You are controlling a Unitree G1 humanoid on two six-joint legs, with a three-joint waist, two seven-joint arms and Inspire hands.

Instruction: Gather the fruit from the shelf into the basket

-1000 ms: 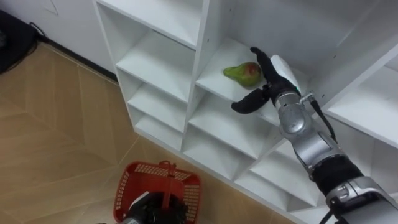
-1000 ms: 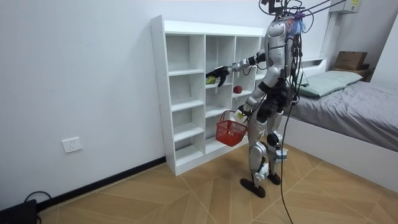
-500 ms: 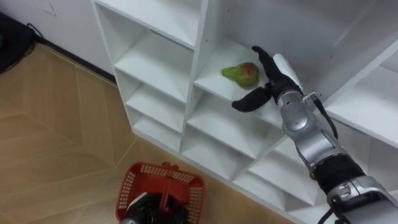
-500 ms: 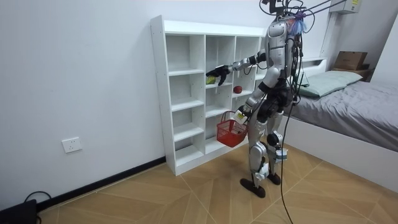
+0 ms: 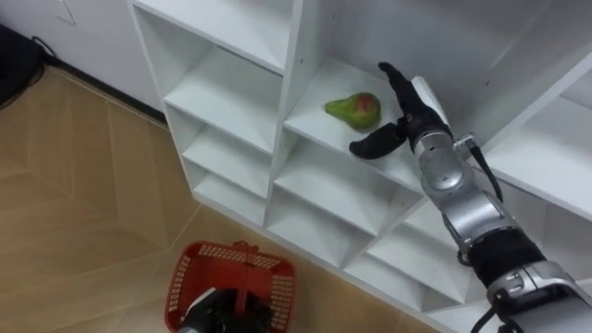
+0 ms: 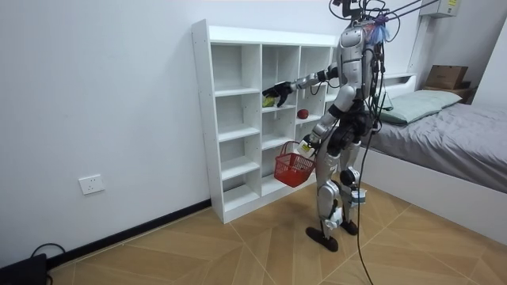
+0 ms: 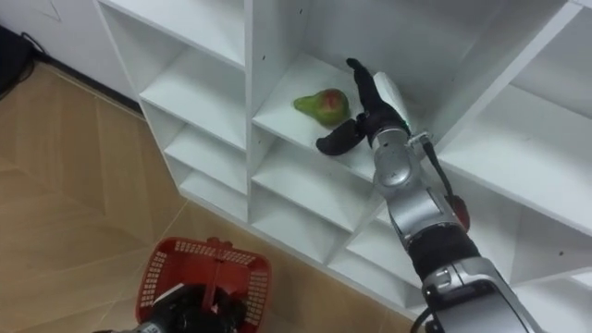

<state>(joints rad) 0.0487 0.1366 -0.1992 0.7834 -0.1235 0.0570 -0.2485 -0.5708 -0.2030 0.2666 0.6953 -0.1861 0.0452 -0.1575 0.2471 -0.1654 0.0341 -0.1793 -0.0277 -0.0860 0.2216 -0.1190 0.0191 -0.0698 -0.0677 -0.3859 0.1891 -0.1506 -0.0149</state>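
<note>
A green pear with a red blush [image 5: 354, 108] [image 7: 323, 104] lies on a middle shelf of the white closet [image 5: 242, 88] [image 6: 238, 119]. My right hand [image 5: 400, 120] [image 7: 364, 114] is open just to the pear's right, fingers straight behind it and thumb in front, apart from the fruit. My left hand [image 5: 231, 313] [image 7: 205, 308] is shut on the handle of a red basket [image 5: 230, 278] [image 6: 294, 167], held low before the closet. A red fruit [image 6: 302, 114] [image 7: 459, 214] rests on a shelf lower to the right.
I stand facing the closet on a wood floor [image 6: 238, 245]. A bed [image 6: 451, 150] lies behind me at the room view's right. A dark object [image 5: 18, 60] sits by the wall at the far left.
My right hand has edged a little further into the shelf compartment beside the pear; the view has shifted slightly.
</note>
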